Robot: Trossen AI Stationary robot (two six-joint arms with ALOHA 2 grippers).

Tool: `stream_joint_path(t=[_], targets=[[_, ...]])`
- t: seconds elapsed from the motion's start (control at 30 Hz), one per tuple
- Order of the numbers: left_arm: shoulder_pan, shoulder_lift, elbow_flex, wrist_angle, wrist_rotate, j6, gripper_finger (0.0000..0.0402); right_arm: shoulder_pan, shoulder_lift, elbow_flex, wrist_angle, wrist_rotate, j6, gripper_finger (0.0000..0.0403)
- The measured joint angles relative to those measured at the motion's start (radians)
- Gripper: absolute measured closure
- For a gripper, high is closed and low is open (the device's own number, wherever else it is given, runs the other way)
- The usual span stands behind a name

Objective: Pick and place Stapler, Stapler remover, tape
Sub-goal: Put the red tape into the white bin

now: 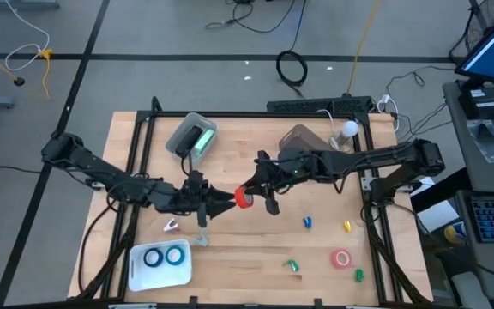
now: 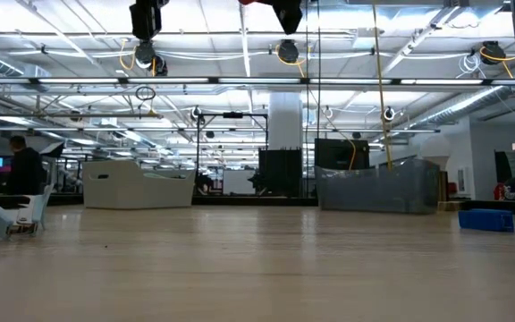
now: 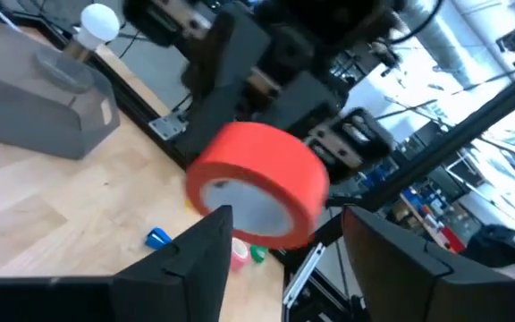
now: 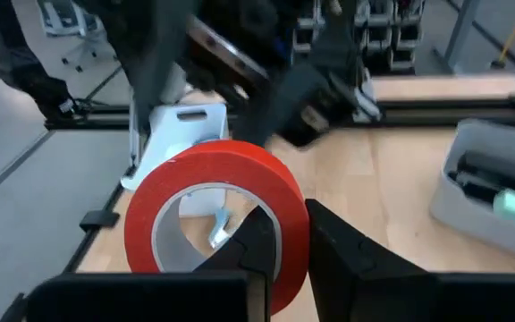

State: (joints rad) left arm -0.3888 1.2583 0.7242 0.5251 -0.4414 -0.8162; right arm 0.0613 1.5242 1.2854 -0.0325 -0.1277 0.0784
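A red tape (image 1: 243, 199) is pinched by the right gripper (image 1: 249, 196) above the table (image 1: 256, 249) middle; the left gripper (image 1: 228, 202) is spread wide beside the tape.

Both arms are matte black, built of slim jointed segments with blocky housings at the joints. The left arm (image 1: 101, 172) carries black cabling along its links, as does the right arm (image 1: 376, 159). Each ends in two flat, dark, angular fingers (image 3: 195, 259); the right arm's fingers (image 4: 347, 255) look the same.
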Motion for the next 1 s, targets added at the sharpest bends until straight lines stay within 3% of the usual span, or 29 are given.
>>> stream_joint_path(t=[0.27, 0.57, 1.0], targets=[[0.037, 0.023, 0.000, 0.020, 0.008, -0.065, 0.0172, -0.003, 0.001, 0.000, 0.015, 0.002, -0.024, 0.0370], [0.078, 0.144, 0.001, 0.225, 0.108, -0.087, 0.0172, -0.003, 0.002, -0.001, 0.018, 0.050, -0.043, 0.0369], [0.071, 0.150, 0.001, 0.232, 0.161, -0.072, 0.0173, -0.002, 0.002, -0.001, 0.002, 0.046, -0.046, 0.0369]])
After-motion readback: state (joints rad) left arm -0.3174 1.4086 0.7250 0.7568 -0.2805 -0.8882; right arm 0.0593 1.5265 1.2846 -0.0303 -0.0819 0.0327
